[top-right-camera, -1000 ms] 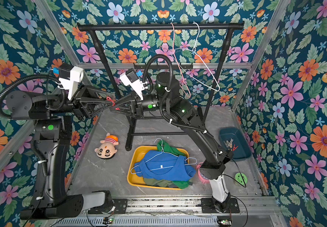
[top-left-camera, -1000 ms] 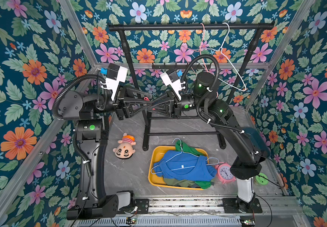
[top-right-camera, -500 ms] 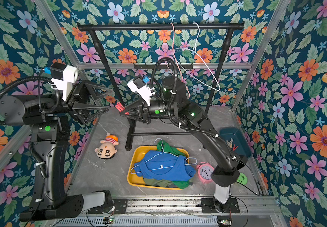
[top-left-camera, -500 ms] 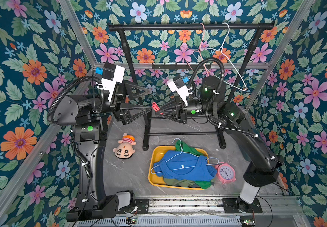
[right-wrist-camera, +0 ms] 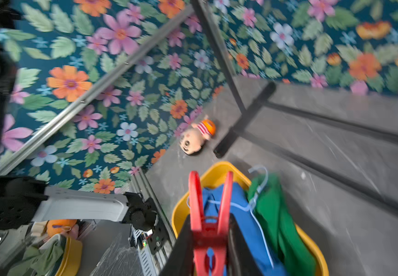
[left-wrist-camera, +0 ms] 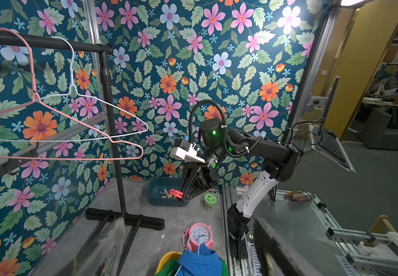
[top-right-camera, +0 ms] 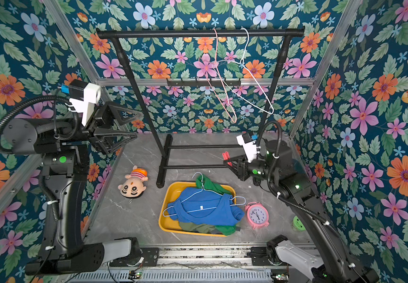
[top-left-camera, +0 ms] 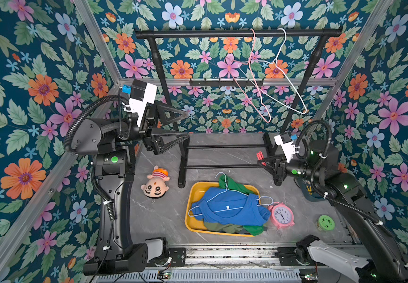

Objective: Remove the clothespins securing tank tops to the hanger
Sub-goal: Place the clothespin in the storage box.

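Grey tbl point(top-left-camera: 163, 215): tray point(top-left-camera: 196, 188), doll point(top-left-camera: 155, 183), clock point(top-left-camera: 281, 215), rack point(top-left-camera: 182, 171), jar point(top-left-camera: 326, 222)

text: hour numerals | on: pink alarm clock point(top-left-camera: 281, 215) dial | else: none legible

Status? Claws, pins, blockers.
Left claw open, empty. Right claw shut on red clothespin, near blue bin. Shirts in yellow tray. No blocker seen.

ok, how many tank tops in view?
3, all piled in the yellow tub: blue tank top uppermost, green tank top beneath, olive tank top at the near edge. Others may be buried.
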